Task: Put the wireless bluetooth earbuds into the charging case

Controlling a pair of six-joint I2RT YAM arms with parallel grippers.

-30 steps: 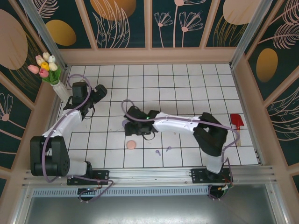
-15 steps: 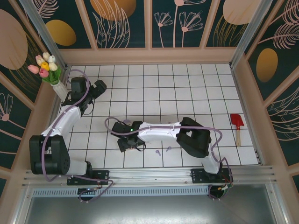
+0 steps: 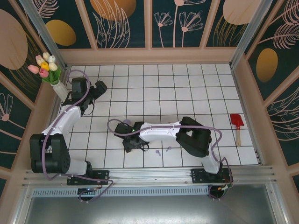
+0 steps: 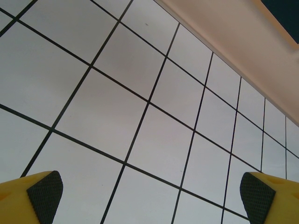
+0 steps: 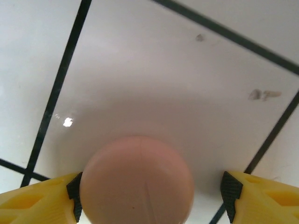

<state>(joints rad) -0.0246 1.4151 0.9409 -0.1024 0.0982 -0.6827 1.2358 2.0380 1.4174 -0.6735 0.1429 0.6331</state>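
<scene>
White tiled table (image 3: 187, 79): my right claw (image 5: 152, 196) straddles the pink case (image 5: 138, 177), jaws apart, left claw (image 4: 149, 192) likewise apart, well away; lilac buds (image 3: 158, 151) lie near, so I should centre before closing.

Nothing legible: no lettering, brand, number or sign on the white, black-gridded tile bench (image 3: 187, 84), round pale pink case (image 5: 135, 182) or dark floral wall panels (image 3: 177, 28).

White-tiled bench (image 3: 187, 84), black grid lines. Plain pale pink case (image 5: 136, 179). Yellow fingers, black textured pads on right hand (image 5: 152, 195) and left hand (image 4: 149, 192). Lilac buds (image 3: 158, 151). Red scoop (image 3: 237, 122). Dark teal walls (image 3: 126, 23), peach leaf prints.
</scene>
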